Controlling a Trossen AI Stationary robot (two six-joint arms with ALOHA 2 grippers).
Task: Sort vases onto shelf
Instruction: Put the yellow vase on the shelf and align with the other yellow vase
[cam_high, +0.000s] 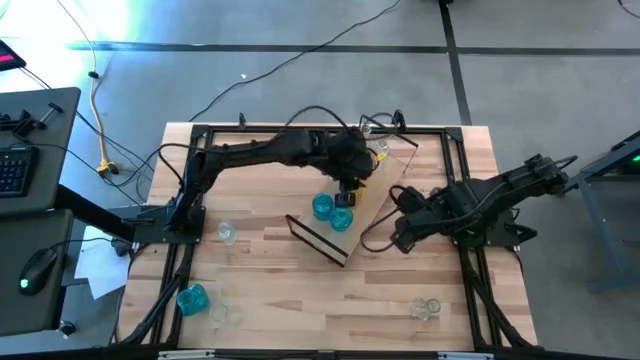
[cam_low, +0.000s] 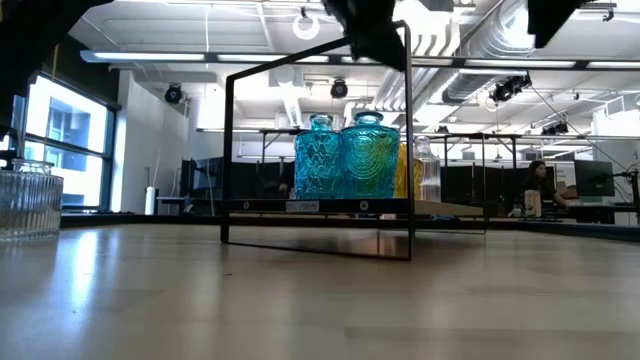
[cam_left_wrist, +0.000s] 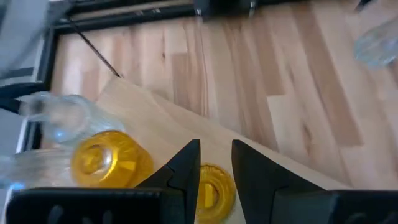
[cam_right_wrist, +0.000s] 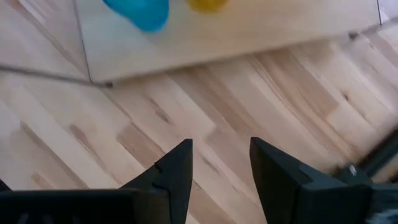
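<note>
**Inspector A:** Nearest the low camera we record a clear ribbed vase (cam_low: 28, 200) on the tabletop (cam_low: 320, 300), at the frame's left edge. Left gripper (cam_left_wrist: 216, 163)?

**Inspector B:** Its fingers stand slightly parted above an amber vase (cam_left_wrist: 214, 191) on the shelf (cam_high: 385, 185); we cannot tell whether they touch it. A second amber vase (cam_left_wrist: 111, 158) stands just beside the first, with a clear vase (cam_left_wrist: 62, 118) next to that.

**Inspector A:** And outward from there?

**Inspector B:** Two teal vases (cam_high: 333, 212) stand upright, side by side, near the shelf's front wire frame (cam_high: 318, 240), below the left gripper in the high view. The amber ones lie behind them from the low camera.

**Inspector A:** Shelf orientation?

**Inspector B:** Its long axis runs diagonally across the table, from the front frame up toward the far right corner.

**Inspector A:** Right gripper (cam_right_wrist: 221, 163)?

**Inspector B:** Fingers spread, holding nothing, over bare tabletop beside the shelf's right long edge.

**Inspector A:** Loose items?

**Inspector B:** We note a teal vase (cam_high: 191, 298) at the near left, a clear vase (cam_high: 227, 232) by the left arm's base, and another clear vase (cam_high: 426, 308) at the near right, all well apart from the shelf.
</note>
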